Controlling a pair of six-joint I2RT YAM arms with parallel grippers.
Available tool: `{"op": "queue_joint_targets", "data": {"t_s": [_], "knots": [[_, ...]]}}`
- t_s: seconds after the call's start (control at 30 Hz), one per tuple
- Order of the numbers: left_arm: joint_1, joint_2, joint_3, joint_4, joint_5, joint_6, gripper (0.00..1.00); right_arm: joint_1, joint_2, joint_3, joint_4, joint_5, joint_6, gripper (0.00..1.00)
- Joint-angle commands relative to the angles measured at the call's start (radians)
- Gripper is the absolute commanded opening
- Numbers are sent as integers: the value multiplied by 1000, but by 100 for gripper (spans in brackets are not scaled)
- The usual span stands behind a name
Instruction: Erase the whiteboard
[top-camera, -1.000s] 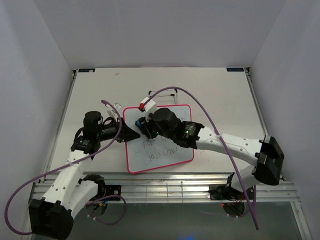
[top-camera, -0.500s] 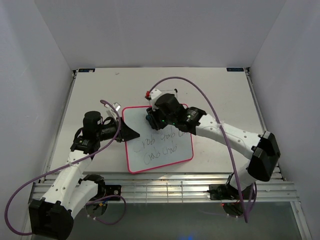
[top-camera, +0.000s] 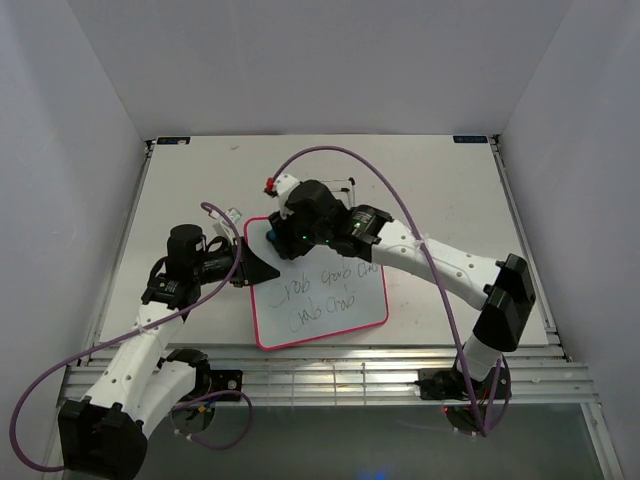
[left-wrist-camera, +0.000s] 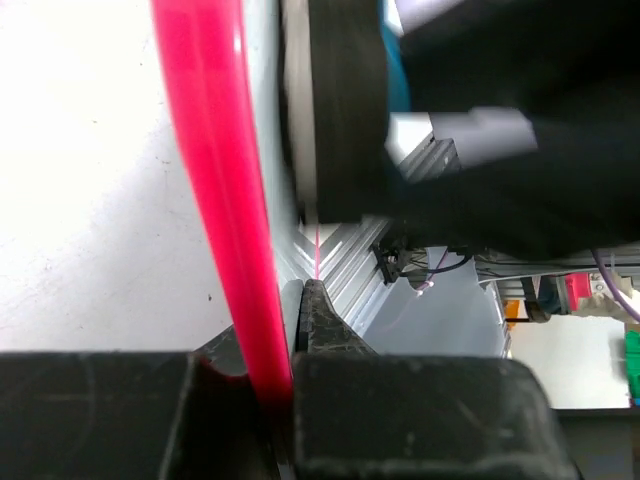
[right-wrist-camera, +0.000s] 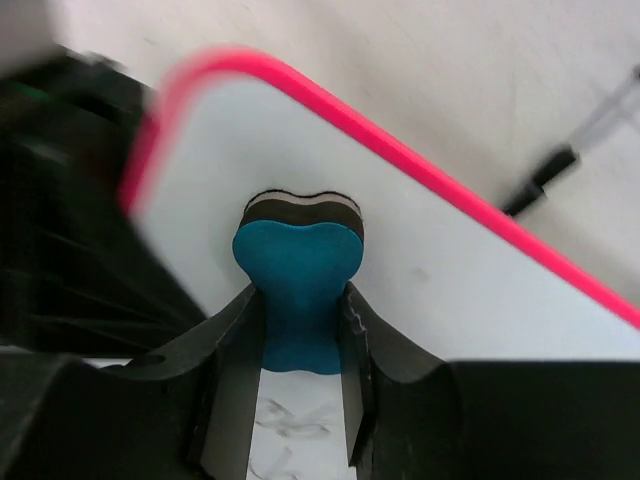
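Pink-framed glossy white whiteboard (top-camera: 335, 295) is raised centrally above the table (top-camera: 450, 200), its 9 o'clock edge clamped by the fully closed left hand (top-camera: 262, 270). Blue bone-shaped eraser (right-wrist-camera: 298, 265), pinched in the right hand (right-wrist-camera: 300, 330), is set at the 11 o'clock corner. Two scribble lines (top-camera: 322, 308) are left to erase.

The counter (top-camera: 440, 190) is a pale, off-white board with a matt face, and a small dark speck (top-camera: 235, 147) sits near its far edge. Plain white walls close it on three sides: a back wall (top-camera: 320, 60), a left wall (top-camera: 60, 170) and a right wall (top-camera: 585, 170). A thin metal rail (top-camera: 118, 262) runs along the left edge. At the near edge lies a ribbed aluminium frame (top-camera: 340, 372), and below it a dark, glossy surface (top-camera: 330, 440). The light is soft and even.
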Motion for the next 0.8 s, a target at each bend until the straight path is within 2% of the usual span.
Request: {"op": "queue_joint_targets", "data": {"t_s": [0.0,0.1,0.23,0.33,0.5,0.53,0.6,0.63,0.73,0.77], "knots": [[-40,-37,21,78,76,175,0,-198,-26,-197,-88,46,41,30],[-43,-40,21,81,79,175,0,-320,-86,-331,-84,78,47,30],[-46,-40,21,82,79,174,0,-357,-133,-394,-49,39,51,29],[-46,-33,21,84,83,174,0,-291,-123,-333,-4,-110,51,29],[-46,-46,18,82,66,171,0,-113,-19,-80,7,-193,38,28],[-47,-46,18,82,66,171,0,-99,-16,-76,24,-234,39,28],[-46,-49,18,79,56,172,0,-88,-37,-149,102,-267,54,28],[-46,-51,17,78,53,172,0,-93,-51,-188,120,-232,57,28],[-46,-57,18,73,40,172,0,-177,-112,-386,136,-213,67,28],[-46,-60,18,74,39,172,0,-247,-161,-450,160,-211,70,28]]}}
